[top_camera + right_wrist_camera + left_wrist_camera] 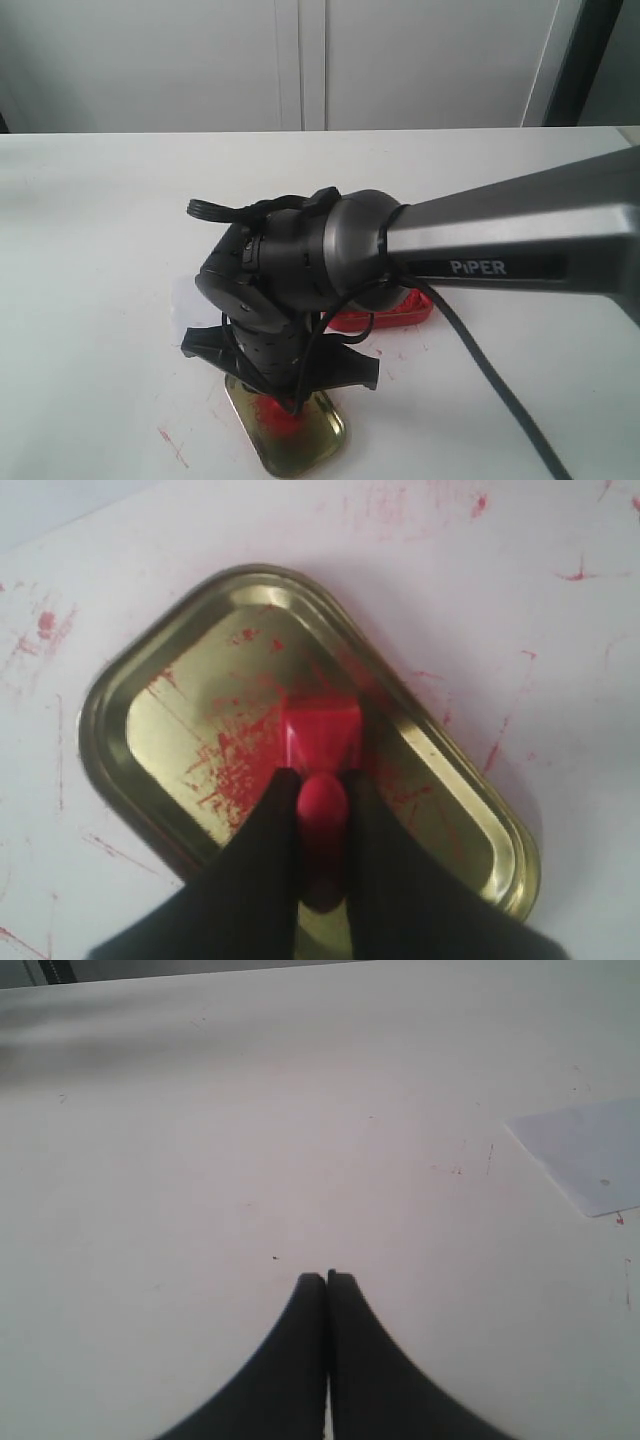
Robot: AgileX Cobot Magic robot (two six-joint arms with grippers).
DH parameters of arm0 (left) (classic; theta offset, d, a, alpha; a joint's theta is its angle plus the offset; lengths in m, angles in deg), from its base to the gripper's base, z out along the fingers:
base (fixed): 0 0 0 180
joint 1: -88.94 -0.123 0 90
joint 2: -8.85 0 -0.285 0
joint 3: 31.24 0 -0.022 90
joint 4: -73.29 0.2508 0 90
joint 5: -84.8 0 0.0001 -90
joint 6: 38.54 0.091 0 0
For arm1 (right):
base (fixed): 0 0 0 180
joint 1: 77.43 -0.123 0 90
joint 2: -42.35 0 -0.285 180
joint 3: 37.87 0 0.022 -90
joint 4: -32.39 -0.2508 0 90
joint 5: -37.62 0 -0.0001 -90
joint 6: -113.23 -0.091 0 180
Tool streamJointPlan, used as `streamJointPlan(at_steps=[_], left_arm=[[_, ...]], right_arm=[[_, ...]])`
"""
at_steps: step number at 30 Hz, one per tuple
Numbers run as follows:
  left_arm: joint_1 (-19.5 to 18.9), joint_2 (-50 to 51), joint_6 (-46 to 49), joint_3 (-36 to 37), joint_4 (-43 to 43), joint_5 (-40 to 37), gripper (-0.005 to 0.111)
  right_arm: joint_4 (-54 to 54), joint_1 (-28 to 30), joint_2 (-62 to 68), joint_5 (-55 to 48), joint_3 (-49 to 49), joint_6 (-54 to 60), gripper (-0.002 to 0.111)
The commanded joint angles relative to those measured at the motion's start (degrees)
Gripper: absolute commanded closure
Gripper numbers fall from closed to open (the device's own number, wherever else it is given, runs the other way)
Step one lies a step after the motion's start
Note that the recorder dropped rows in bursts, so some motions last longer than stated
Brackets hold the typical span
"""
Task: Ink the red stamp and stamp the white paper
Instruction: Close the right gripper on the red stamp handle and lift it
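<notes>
My right gripper (320, 776) is shut on the knobbed handle of the red stamp (322, 735). The stamp's square base points down into the gold tin lid (112, 712), over its red-stained floor; whether it touches I cannot tell. In the exterior view the right arm reaches across the middle, and its gripper (286, 392) hangs over the lid (330, 442). The white paper (184, 306) lies just left of that arm, partly hidden. The left wrist view has the paper (588, 1152) at one side. My left gripper (327, 1278) is shut on nothing above bare tabletop.
A red rectangular tin (402, 314) peeks out behind the right arm, beyond the lid. Red smears mark the white table (172, 446) around the lid. A black cable (500, 392) trails from the arm. White cabinet doors stand behind the table.
</notes>
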State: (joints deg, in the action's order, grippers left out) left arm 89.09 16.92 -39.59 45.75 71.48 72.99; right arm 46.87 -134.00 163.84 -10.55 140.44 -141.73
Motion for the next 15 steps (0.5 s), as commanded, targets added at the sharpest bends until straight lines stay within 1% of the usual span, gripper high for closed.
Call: streamJointPlan(at_steps=[1,7,15], left_arm=[[-0.1,-0.3,0.0,0.2,-0.3,0.0,0.107],[-0.1,-0.3,0.0,0.2,-0.3,0.0,0.107],[-0.1,-0.3,0.0,0.2,-0.3,0.0,0.107]], right_arm=[[0.6,0.0,-0.6,0.0,0.4,-0.3,0.108],[0.8,0.0,-2.9,-0.5,0.4,1.8,0.108],[2.8,0.0,-6.3,-0.6,0.4,7.9,0.108]])
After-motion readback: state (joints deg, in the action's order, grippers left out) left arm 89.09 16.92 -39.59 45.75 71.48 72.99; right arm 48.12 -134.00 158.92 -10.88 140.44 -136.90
